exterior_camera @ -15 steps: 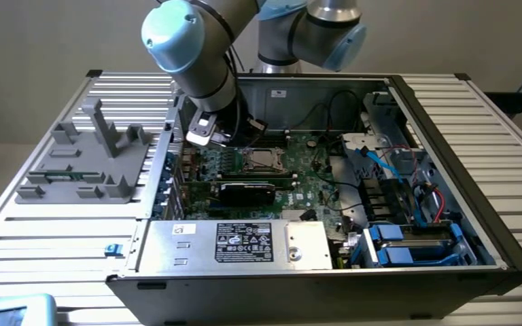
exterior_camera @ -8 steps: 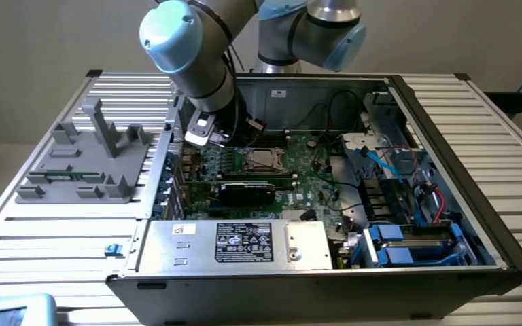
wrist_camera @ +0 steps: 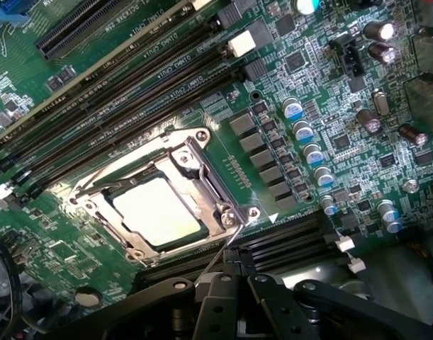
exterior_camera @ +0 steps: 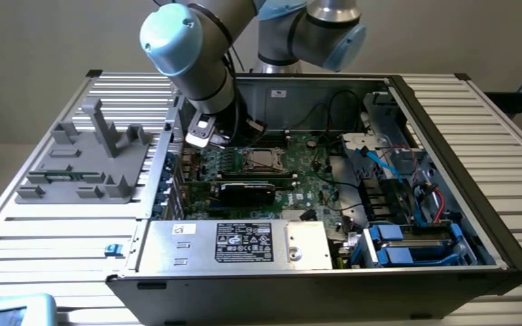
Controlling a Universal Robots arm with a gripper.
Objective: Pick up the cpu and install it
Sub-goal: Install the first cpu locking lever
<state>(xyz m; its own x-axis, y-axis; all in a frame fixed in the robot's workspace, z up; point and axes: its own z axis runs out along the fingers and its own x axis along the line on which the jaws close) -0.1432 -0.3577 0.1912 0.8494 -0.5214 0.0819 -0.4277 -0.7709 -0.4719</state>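
Memory slots (wrist_camera: 124, 117): board print beside them read "DIMM" and "CPU1".
Black label (exterior_camera: 247, 243) on silver box (exterior_camera: 166, 246): was unreadable.

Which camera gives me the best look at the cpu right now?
The wrist view: the cpu sits close up and unobstructed inside its socket's metal frame. The exterior view shows the cpu as a small pale square on the motherboard, beside the arm.

The cpu (wrist_camera: 158, 211) has a shiny, smooth metal top; its socket frame (wrist_camera: 216, 185) is bright, polished metal. The fingers (wrist_camera: 217, 301) look matt black, perhaps plastic.
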